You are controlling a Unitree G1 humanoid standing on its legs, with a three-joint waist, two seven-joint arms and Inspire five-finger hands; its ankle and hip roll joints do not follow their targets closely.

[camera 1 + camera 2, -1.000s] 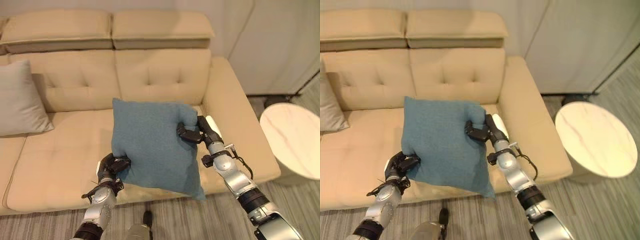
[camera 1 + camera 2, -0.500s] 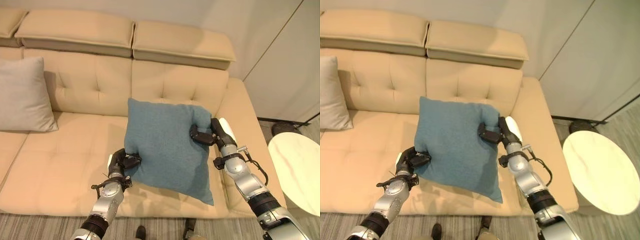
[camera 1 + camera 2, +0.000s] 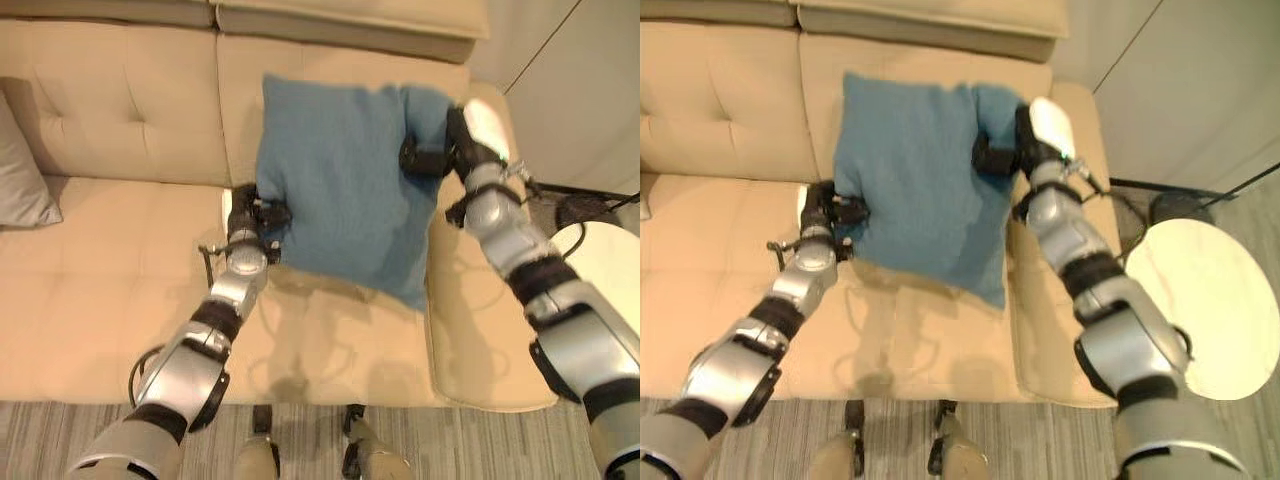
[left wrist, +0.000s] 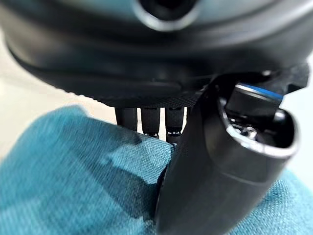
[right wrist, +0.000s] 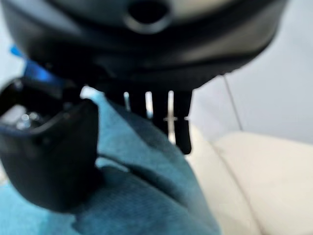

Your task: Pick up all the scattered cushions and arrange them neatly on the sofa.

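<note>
A teal blue cushion point(image 3: 345, 190) hangs upright over the beige sofa's point(image 3: 110, 260) right seat, close to the backrest. My left hand point(image 3: 256, 214) is shut on its lower left edge, thumb point(image 4: 215, 166) pressed into the cloth. My right hand point(image 3: 432, 158) is shut on its upper right corner, near the sofa's right armrest point(image 3: 478, 330). The cushion's lower right corner droops toward the seat. A grey cushion point(image 3: 20, 175) leans on the backrest at the far left.
A round white side table point(image 3: 1200, 300) stands right of the sofa. A pale wall or cabinet front point(image 3: 1200, 90) rises behind it. Striped grey carpet point(image 3: 60, 440) runs along the sofa's front edge.
Both hands have carried the blue cushion back toward the backrest. The camera has tipped down and moved closer, so the whole scene has shifted.
</note>
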